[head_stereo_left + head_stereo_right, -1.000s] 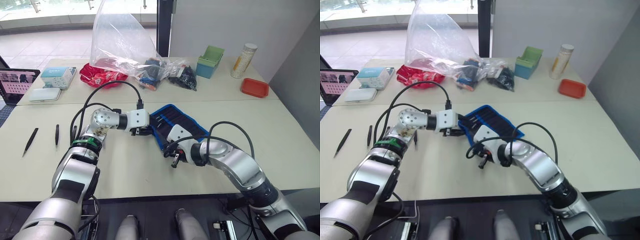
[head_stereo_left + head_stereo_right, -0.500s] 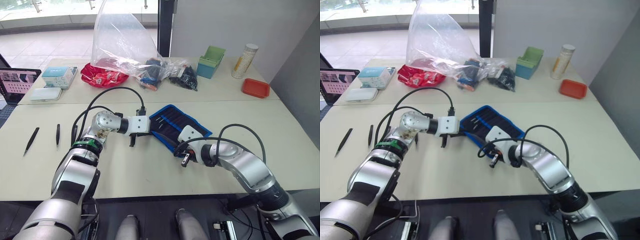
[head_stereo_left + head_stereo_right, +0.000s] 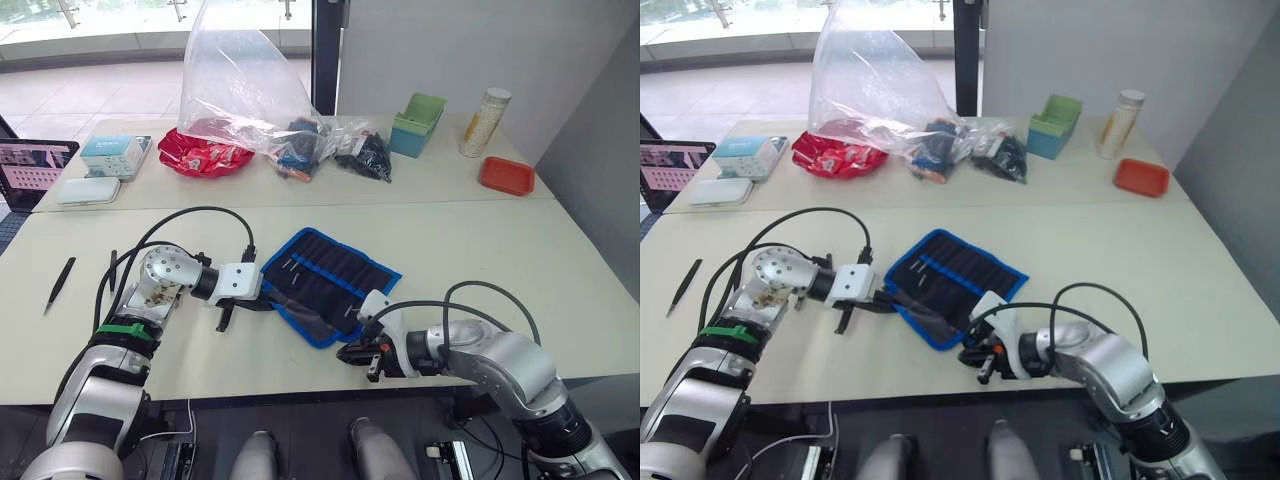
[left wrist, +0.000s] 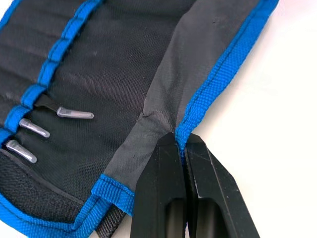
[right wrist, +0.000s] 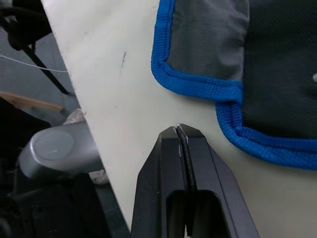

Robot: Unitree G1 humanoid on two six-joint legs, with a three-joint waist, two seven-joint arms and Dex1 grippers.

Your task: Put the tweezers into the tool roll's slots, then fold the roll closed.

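Where my head view shows merely the tool roll (image 3: 330, 284) lying open, the wrist views show the left gripper (image 4: 181, 144) pinching its blue border and the right gripper (image 5: 182, 133) closed on nothing. Three tweezers (image 4: 74, 113) sit in its slots.

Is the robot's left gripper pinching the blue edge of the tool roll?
Yes, in the left wrist view the left gripper is shut on the blue border of the tool roll.

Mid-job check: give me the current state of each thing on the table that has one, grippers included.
tool roll: unrolled flat, three tweezer tips showing in its slots.
left gripper: shut on the tool roll's blue edge.
right gripper: shut and empty, off the roll's corner.
loose tweezers: lying flat on the table, not slotted.
clear plastic bag: open, standing puffed up.
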